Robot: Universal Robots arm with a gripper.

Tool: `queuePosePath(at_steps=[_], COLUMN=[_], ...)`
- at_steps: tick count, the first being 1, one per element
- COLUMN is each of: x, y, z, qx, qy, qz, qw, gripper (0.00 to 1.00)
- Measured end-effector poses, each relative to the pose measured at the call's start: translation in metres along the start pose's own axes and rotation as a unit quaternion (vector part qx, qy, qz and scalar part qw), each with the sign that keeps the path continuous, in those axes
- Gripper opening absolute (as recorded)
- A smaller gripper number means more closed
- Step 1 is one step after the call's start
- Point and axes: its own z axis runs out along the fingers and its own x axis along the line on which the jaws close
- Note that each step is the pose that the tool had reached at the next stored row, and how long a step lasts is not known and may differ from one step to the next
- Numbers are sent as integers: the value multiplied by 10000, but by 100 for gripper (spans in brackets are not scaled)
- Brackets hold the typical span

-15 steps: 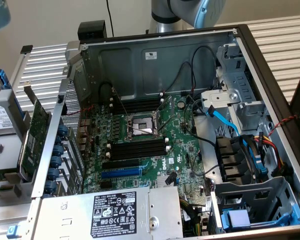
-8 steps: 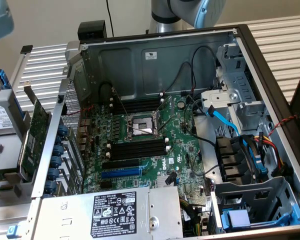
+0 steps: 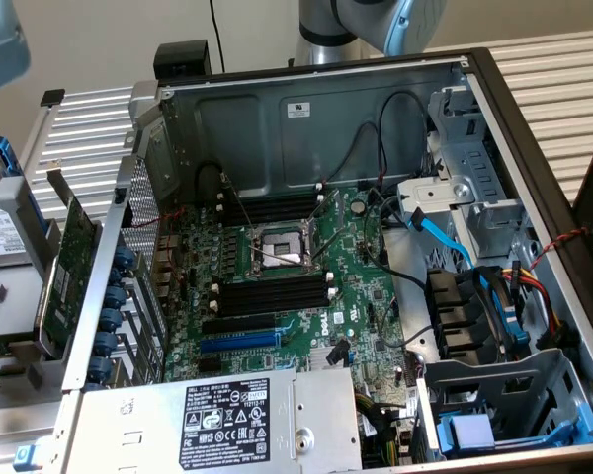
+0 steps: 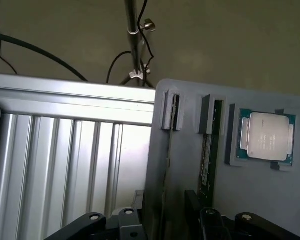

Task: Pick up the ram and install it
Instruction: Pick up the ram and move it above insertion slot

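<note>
Thin green ram [image 4: 206,162] upright on edge in a slot of grey tray [image 4: 255,200]

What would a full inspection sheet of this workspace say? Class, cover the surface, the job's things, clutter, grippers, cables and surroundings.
Surface: slatted aluminium table bearing an open computer case.
Job's things: ram stands on edge in a grey holder, not picked up yet; black memory slots on the motherboard look empty.
Clutter: processor lying in the holder; green expansion card outside the case, on the exterior view's left.
Grippers: gripper open, over the holder close to the ram, holding nothing.
Cables: blue data cable inside the case; black cables along the wall.
Surroundings: plain wall; metal pole and another robot arm seen.
</note>
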Motion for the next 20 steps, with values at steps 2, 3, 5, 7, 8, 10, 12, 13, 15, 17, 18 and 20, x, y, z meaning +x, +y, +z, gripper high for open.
queuePosePath(at_steps=[2,3,5,7,8,10,12,13,15,17,18,20], x=[1,1,2,3,2,2,1,2,2,7,9,14], y=[-1,-1,1,9,14,21,30,32,35,37,38,41], z=[11,18,35,49,56,63,72,78,86,86,86,67], qx=[6,9,12,11,11,12,14,16,18,20,21,22], qy=[-14,-20,-31,-40,-47,-68,-91,-101,-120,-138,-148,-157], qz=[113,160,214,244,257,288,321,338,374,399,409,436], qw=[9999,9999,9998,9997,9997,9996,9994,9994,9992,9991,9991,9989], gripper=[45,45,45,45,45,45,45,43,30,24,18,13])
